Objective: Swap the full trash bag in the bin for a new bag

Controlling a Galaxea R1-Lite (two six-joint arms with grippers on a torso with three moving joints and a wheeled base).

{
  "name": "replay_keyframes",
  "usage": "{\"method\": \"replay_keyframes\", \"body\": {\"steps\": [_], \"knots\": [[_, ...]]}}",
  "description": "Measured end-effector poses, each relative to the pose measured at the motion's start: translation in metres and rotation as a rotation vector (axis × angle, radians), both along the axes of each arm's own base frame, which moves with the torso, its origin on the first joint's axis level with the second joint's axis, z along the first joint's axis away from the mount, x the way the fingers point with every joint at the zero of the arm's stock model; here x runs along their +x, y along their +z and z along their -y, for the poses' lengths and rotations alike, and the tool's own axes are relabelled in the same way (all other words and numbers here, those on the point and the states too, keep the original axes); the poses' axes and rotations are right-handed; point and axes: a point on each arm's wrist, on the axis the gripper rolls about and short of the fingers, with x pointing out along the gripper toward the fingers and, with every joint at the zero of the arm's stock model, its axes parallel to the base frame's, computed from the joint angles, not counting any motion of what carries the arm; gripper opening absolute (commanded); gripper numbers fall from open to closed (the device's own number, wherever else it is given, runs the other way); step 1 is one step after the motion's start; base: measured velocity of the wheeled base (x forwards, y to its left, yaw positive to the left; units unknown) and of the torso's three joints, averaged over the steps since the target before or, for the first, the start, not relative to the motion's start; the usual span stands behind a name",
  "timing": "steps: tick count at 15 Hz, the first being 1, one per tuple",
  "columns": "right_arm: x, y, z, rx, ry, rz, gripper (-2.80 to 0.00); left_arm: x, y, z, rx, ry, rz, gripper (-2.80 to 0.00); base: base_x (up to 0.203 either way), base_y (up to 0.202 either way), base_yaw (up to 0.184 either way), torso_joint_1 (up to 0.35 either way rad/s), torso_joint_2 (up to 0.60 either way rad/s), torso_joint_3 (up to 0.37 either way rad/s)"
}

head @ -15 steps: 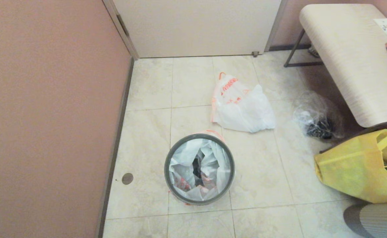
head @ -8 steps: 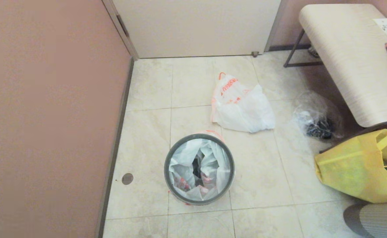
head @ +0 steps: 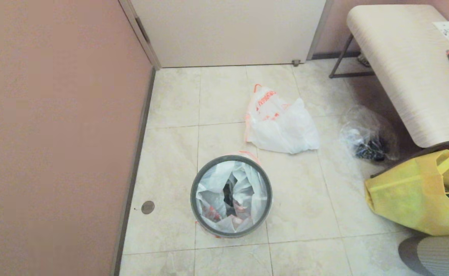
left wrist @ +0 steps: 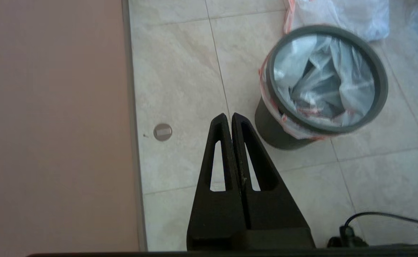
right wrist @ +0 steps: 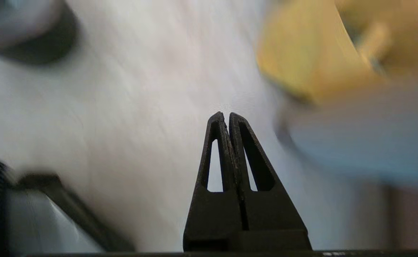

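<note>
Black left gripper (left wrist: 229, 116) (pressed together) appears only wrist-side.

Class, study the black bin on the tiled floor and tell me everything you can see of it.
The bin is a small round black pail, plastic by its look, standing upright on the pale tiled floor, apart from the wall. A separate dark grey hoop sits around its mouth, clamping a crumpled translucent white bag whose orange-red edge spills outside. Another white bag lies just beyond it. No hand touches it.
</note>
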Motion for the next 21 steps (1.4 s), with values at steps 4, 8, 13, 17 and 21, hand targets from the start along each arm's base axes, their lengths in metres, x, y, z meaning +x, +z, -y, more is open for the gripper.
{"method": "replay_keyframes", "body": {"steps": [4,8,13,17,21], "knots": [[0.003,-0.003,-0.001,-0.004,0.062,0.161,-2.80,0.000,-0.025,-0.001,0.003,0.036,-0.006,-2.80,0.000,0.000,0.000,0.000,0.00,0.000],[0.001,-0.009,-0.001,0.122,0.035,0.191,-2.80,0.000,-0.029,-0.001,0.030,0.049,-0.003,-2.80,0.000,0.000,0.000,0.000,0.00,0.000],[0.000,-0.010,-0.001,0.074,0.043,0.198,-2.80,0.000,-0.030,-0.001,0.032,0.062,-0.015,-2.80,0.000,0.000,0.000,0.000,0.00,0.000],[0.000,-0.010,-0.001,0.065,0.045,0.199,-2.80,0.004,-0.029,-0.001,0.033,0.063,-0.072,-2.80,0.000,0.000,0.000,0.000,0.00,0.000],[0.000,-0.010,-0.001,0.065,0.052,0.196,-2.80,0.003,-0.028,-0.001,0.063,0.058,-0.052,-2.80,0.000,0.000,0.000,0.000,0.00,0.000]]}}
